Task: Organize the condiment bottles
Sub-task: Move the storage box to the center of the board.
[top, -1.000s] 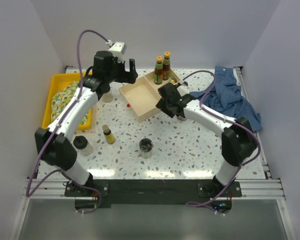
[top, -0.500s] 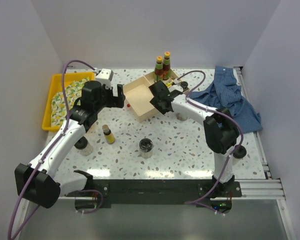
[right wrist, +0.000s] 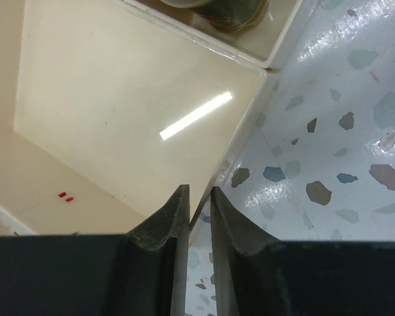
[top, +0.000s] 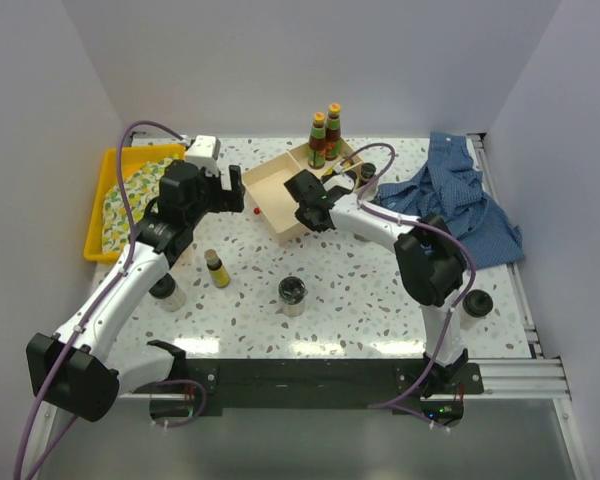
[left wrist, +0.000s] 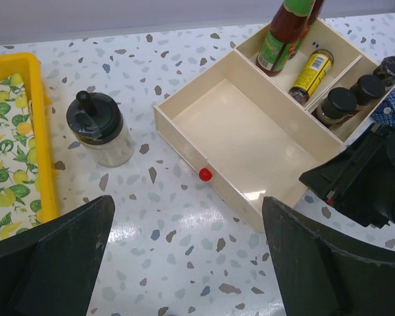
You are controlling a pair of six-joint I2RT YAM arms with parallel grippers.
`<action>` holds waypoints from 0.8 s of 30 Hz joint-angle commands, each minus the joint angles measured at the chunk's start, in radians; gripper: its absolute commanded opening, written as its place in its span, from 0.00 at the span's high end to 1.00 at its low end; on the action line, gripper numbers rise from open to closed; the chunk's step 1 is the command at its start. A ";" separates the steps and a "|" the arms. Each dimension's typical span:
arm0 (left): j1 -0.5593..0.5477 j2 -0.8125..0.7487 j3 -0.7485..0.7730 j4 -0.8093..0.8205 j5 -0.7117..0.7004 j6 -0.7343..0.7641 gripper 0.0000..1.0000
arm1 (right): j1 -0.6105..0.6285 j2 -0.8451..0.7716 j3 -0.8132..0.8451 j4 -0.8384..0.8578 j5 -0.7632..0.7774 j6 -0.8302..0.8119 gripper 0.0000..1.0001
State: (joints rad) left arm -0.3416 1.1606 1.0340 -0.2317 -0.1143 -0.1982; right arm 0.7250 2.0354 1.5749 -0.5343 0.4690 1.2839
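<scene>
**Near edge.** Four condiment bottles stood upright and loose along the near edge of the desk. A black-lidded jar stood near the middle, with a small yellow bottle to its left. A second jar was partly hidden under the left arm, and a third jar stood beside the right arm.

**Middle.** The left fingers hung spread wide and held nothing. They were above the desk, between a knob-lidded jar and the wooden box. The right fingers were closed on the thin wall at the near right of the box's large compartment.

**Far edge.** Two tall sauce bottles stood upright in the box's far compartment, with a yellow bottle lying flat beside them. Three dark-lidded jars filled the end compartment.

**Hazards, as judged.**
- The right fingers pinched only a narrow wall, so a pull could slip them off it.
- A lift at that one corner would tilt the box, and the tall sauce bottles would probably topple first.
- A fast slide could roll the lying bottle against the sauce bottles.
- Dragging the box toward the left edge could push it into the knob-lidded jar or the left fingers.
- A sweep of either arm near the near edge could knock over a loose jar.
</scene>
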 commanded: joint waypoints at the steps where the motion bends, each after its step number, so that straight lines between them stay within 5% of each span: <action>1: 0.000 -0.025 -0.005 0.049 -0.033 0.017 0.00 | 0.048 -0.050 -0.041 -0.033 0.028 -0.015 0.86; 9: 0.001 -0.021 -0.006 0.046 -0.054 0.019 0.00 | 0.082 -0.136 -0.137 -0.035 0.056 -0.003 1.00; 19: 0.001 0.017 0.014 0.029 -0.104 0.019 0.00 | 0.136 -0.227 -0.231 0.008 0.040 -0.092 1.00; 24: 0.001 0.071 0.089 -0.017 -0.013 0.008 0.00 | 0.166 -0.262 -0.282 0.037 0.042 -0.112 1.00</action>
State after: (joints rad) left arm -0.3416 1.1946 1.0504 -0.2466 -0.1841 -0.1913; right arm 0.8371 1.8462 1.3247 -0.5106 0.5331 1.2160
